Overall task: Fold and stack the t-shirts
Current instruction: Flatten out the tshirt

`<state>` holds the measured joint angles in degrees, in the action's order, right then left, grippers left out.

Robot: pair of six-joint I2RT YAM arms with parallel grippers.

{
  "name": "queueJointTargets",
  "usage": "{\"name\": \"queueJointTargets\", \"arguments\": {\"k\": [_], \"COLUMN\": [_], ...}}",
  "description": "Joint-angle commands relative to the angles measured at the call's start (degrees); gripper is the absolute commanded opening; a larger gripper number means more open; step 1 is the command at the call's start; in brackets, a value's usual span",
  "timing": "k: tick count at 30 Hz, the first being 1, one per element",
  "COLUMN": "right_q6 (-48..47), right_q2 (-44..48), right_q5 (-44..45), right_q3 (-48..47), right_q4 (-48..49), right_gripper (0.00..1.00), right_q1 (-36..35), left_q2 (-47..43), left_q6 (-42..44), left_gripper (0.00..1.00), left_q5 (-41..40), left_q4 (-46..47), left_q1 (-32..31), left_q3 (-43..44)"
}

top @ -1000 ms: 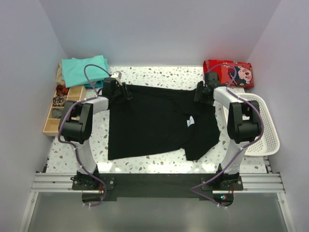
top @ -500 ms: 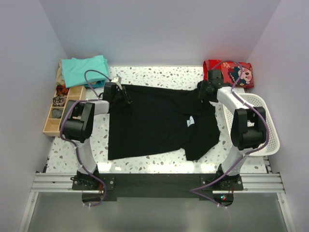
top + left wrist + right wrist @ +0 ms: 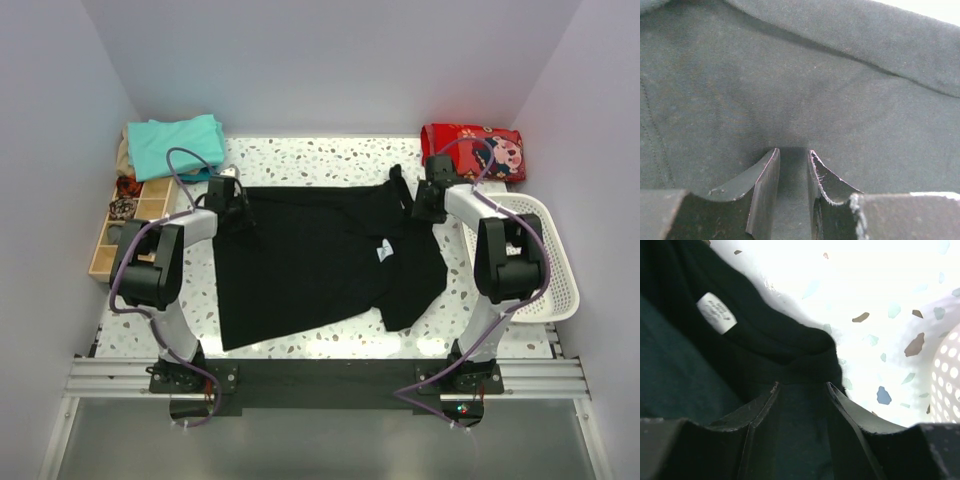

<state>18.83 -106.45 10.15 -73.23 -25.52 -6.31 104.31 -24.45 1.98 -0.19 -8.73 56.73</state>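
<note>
Both claws at far edge of black t-shirt (image 3: 310, 260), spread flat on table (image 3: 330, 155), likely for lifting that edge evenly. Nearly closed left claw (image 3: 792, 152) over cloth; half-open right claw (image 3: 802, 385) astride a bunched fold, grip unclear. Folded teal t-shirts (image 3: 175, 140) far left, probably the stack.

This is a robot test booth in a lab. Plain pale walls (image 3: 330, 60) close in a speckled table (image 3: 330, 150) on three sides. Along the table's near edge, a metal rail (image 3: 320, 375) carries a cabled left arm (image 3: 160, 270) and right arm (image 3: 505, 265).
</note>
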Motion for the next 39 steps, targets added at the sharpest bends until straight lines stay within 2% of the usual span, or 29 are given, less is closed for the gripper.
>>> {"name": "queueJointTargets", "arguments": {"k": [1,5,14,18,20,22,27,31,36,37,39], "right_q6": [-0.5,-0.6,-0.7,-0.5,0.2,0.2,0.0,0.6,1.2,1.4,2.0], "right_q2": [-0.9,-3.4,-12.7,-14.7,-14.6,-16.1,-22.5,-27.0,-28.5,-28.3,-27.5], "right_q5": [0.5,-2.1,-6.4,-8.7,-9.5,-9.6,-3.7,0.2,11.8,16.6,19.3], "right_q3": [-1.7,-6.2,-18.1,-20.2,-19.9,-22.4,-27.1,-32.9,-36.0,-35.8,-33.4], "right_q4": [3.4,5.8,7.1,7.8,10.7,8.4,6.4,-1.1,-7.8,-9.1,-9.4], "right_gripper": [0.42,0.42,0.45,0.46,0.5,0.5,0.5,0.48,0.47,0.47,0.47], "right_q1": [0.2,0.2,0.2,0.2,0.2,0.2,0.2,0.2,0.3,0.3,0.7], "left_q2": [0.2,0.2,1.4,1.9,1.7,1.7,2.0,1.9,1.6,1.7,1.9], "left_q6": [2.2,2.3,2.2,2.0,2.0,1.9,1.9,2.0,2.4,2.6,2.9], "left_gripper": [0.34,0.34,0.34,0.33,0.33,0.33,0.32,0.31,0.31,0.31,0.31], "left_q5": [-4.4,-0.7,2.1,2.5,2.6,2.6,2.8,2.7,1.8,1.4,0.3], "left_q4": [-7.9,-6.3,-5.2,-5.2,-5.0,-4.9,-5.1,-5.6,-6.3,-6.8,-7.5], "left_q1": [1.4,1.4,1.4,1.4,1.4,1.4,1.4,1.4,1.4,1.4,1.4], "left_q3": [-2.2,-1.5,-0.7,0.0,-0.1,-0.1,0.2,0.6,1.2,1.4,1.8]}}
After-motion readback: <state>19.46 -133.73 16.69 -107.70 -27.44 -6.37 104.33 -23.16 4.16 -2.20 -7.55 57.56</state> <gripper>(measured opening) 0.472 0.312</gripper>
